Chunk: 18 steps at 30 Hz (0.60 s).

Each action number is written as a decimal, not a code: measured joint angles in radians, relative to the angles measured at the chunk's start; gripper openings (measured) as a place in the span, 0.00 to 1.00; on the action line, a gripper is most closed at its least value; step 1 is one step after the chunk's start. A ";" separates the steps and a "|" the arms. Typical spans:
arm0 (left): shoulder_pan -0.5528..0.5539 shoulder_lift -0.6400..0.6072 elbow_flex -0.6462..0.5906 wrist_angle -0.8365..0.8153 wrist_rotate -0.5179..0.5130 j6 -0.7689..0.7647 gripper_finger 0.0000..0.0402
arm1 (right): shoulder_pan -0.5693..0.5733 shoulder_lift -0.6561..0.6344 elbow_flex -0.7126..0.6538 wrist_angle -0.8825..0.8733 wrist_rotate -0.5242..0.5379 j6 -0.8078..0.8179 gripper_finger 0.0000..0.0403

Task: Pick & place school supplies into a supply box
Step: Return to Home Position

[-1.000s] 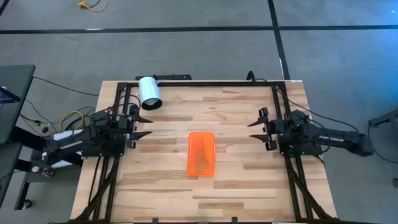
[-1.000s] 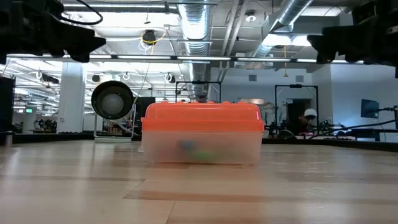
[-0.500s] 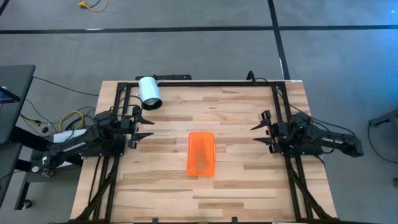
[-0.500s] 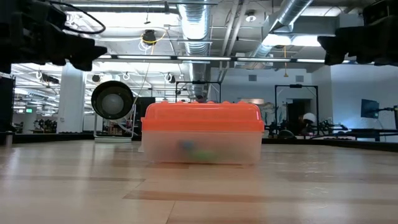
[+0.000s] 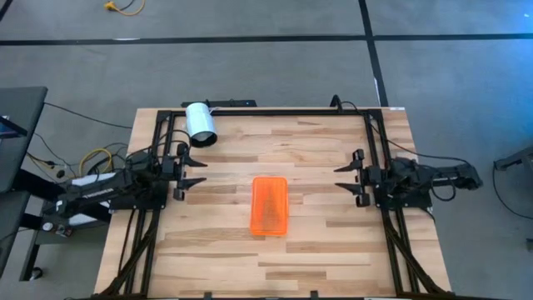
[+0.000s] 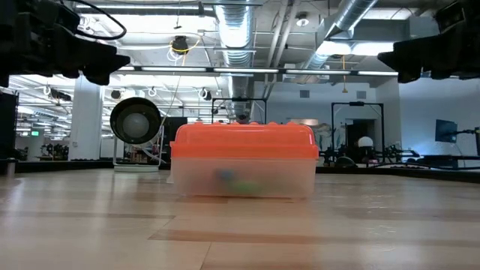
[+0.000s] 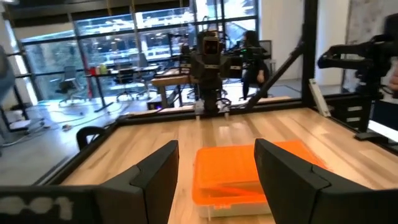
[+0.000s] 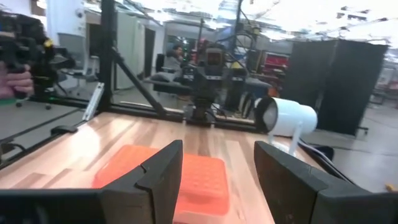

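The supply box [image 5: 269, 205], clear-bodied with an orange lid [image 6: 244, 140], stands shut in the middle of the table; blurred colours of school supplies [image 6: 236, 182] show through its wall. My left gripper [image 5: 198, 170] hovers open at the table's left side, pointing level toward the box [image 7: 249, 171]. My right gripper [image 5: 340, 178] hovers open at the right side, likewise pointing at the box [image 8: 168, 177]. Neither touches anything.
A white cylinder [image 5: 200, 123] on a stand sits at the far left corner of the table [image 5: 316, 250]; it shows in the right wrist view [image 8: 287, 118] too. A black frame [image 5: 275, 111] runs along the table's far, left and right sides. A person's hand [image 8: 15, 79] shows beyond the table.
My right gripper has swung a little toward the table's near edge and now points straight at the box, its arm folding back toward the right edge. The left arm has barely shifted. The box has stayed in place.
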 joint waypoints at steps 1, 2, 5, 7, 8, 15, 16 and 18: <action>-0.009 0.000 0.000 -0.003 -0.017 0.000 0.50 | 0.009 0.000 0.000 -0.006 0.021 0.003 0.48; -0.016 0.000 0.000 -0.004 -0.031 0.000 0.50 | 0.017 0.000 0.000 -0.012 0.035 0.005 0.48; -0.031 0.000 0.000 -0.004 -0.045 0.010 0.50 | 0.031 0.000 0.000 -0.014 0.041 0.001 0.48; -0.034 0.000 -0.001 -0.004 -0.046 0.021 0.50 | 0.035 0.000 0.000 -0.017 0.041 -0.006 0.48; -0.034 0.000 -0.001 -0.004 -0.046 0.025 0.50 | 0.033 0.000 0.000 -0.018 0.041 -0.012 0.48; -0.034 0.000 -0.002 -0.005 -0.054 0.040 0.50 | 0.031 0.000 -0.001 -0.041 0.041 -0.030 0.48; -0.034 0.000 -0.002 -0.005 -0.055 0.040 0.50 | 0.031 0.000 -0.001 -0.045 0.041 -0.030 0.48; -0.034 0.000 -0.002 -0.005 -0.055 0.035 0.50 | 0.031 0.000 -0.001 -0.047 0.039 -0.030 0.48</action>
